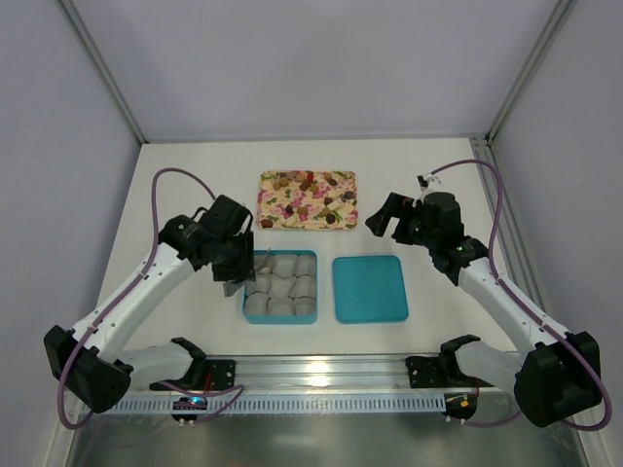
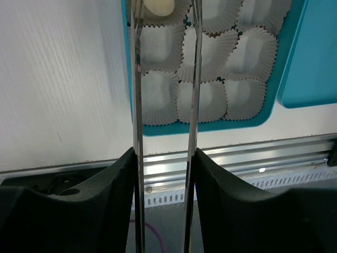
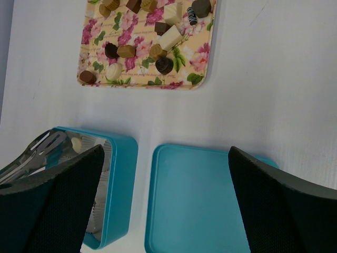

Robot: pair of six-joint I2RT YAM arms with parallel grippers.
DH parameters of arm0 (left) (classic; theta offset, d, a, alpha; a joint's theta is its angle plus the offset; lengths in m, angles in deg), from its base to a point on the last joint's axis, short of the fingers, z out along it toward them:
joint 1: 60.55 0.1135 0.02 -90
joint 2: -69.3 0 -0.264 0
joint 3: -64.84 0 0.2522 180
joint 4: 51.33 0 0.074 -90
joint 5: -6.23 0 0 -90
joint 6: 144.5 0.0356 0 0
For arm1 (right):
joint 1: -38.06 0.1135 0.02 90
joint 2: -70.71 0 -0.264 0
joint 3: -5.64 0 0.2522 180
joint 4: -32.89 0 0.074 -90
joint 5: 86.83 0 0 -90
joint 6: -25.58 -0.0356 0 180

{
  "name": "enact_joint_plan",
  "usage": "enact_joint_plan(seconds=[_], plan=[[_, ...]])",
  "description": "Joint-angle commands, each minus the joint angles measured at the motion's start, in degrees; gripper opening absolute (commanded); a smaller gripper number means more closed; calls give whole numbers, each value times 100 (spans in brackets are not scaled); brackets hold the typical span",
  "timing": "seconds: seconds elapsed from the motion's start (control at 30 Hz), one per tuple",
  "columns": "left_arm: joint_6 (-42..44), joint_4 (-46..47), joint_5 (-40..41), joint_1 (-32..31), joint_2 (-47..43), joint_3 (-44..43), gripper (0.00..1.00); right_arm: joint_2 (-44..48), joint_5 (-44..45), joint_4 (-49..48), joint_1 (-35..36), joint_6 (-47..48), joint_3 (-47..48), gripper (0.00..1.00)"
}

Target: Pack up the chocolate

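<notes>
Looking at the left side first, we see the left gripper [image 2: 164,163] clamped on thin, shiny metal tongs [image 2: 137,105], with its black fingers pressing the two blades from outside (the blades themselves stand a bit apart). The tong tips reach the far-left corner of the teal plastic box [image 2: 210,129], which is packed with pleated white paper cups [image 2: 245,52]. A smooth cream oval piece [image 2: 158,5] sits between the tips over a corner cup, and we can't tell if it's pinched or just lying there. The rest of the chocolate [image 3: 164,65] is scattered on the pink floral tray [image 3: 202,55] beyond the box. It's a mix of round, oval and blocky bits in dark brown, tan and cream. The right gripper [image 3: 166,153] hangs with its fingers spread wide, near the far edge of the flat teal lid [image 3: 189,200], which lies just right of the box. Only the right wrist view shows the candy shapes clearly, and only the left wrist view shows the cup pleats.
</notes>
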Motion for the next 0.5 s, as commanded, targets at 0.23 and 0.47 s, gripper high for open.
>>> enact_joint_plan(seconds=[0.23,0.47], plan=[[148,-357,-420,-150,181,-1250,45,-17,-23,-233,33,10,55,100],[245,-226,150,-150,945,-2077,47,27,-32,-190,33,18,81,100]])
